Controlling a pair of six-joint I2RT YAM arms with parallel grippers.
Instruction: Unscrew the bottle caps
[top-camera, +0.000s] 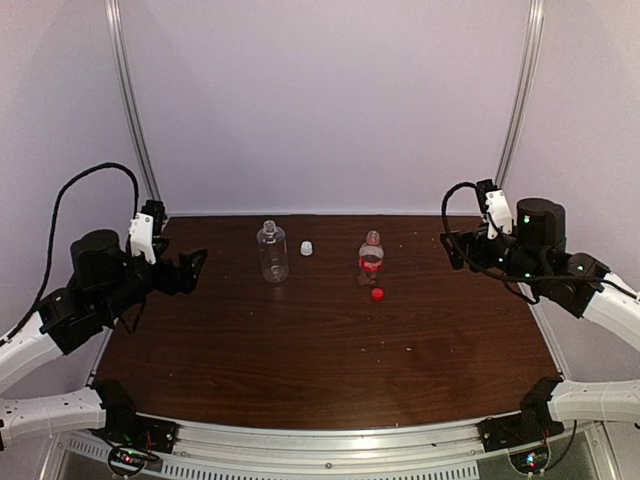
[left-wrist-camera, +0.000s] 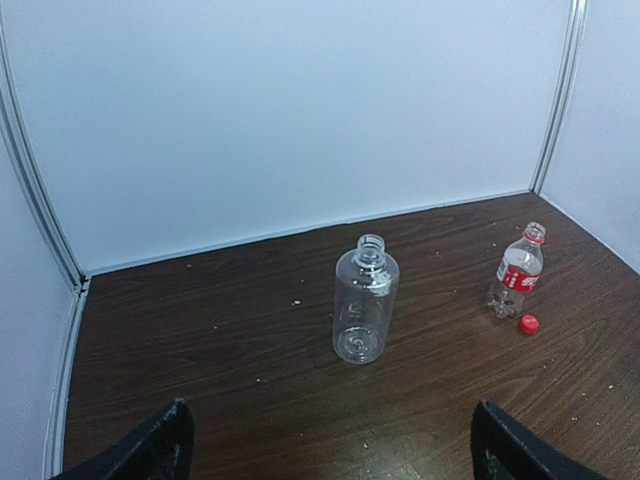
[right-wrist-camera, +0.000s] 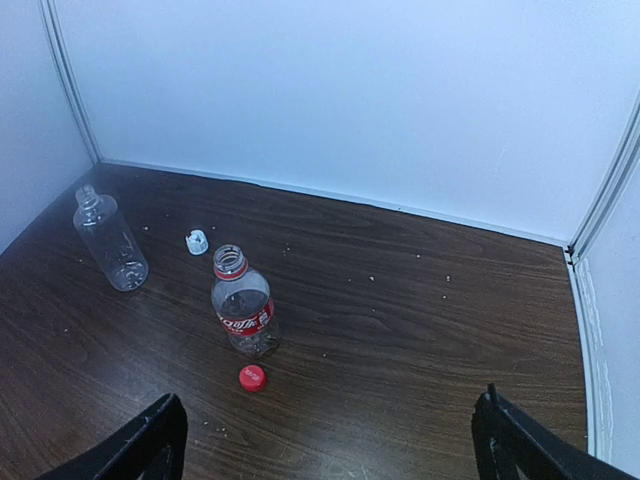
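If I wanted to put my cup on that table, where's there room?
The table is bare across its near half and right of the red-label bottle. Crowded only at the back middle: plain bottle, white cap, red-label bottle, red cap.

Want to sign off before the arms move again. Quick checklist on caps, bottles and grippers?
1. White cap off the plain bottle: ok. It lies on the table beside the bottle, and the neck is open.
2. Red cap off the red-label bottle: ok. It lies on the table close to the bottle's base, apart from it.
3. Both bottles upright: ok.
4. Left gripper open and empty: ok.
5. Right gripper open and empty: ok.
6. Grippers apart from the bottles: ok. Each sits at its own side of the table and touches nothing.
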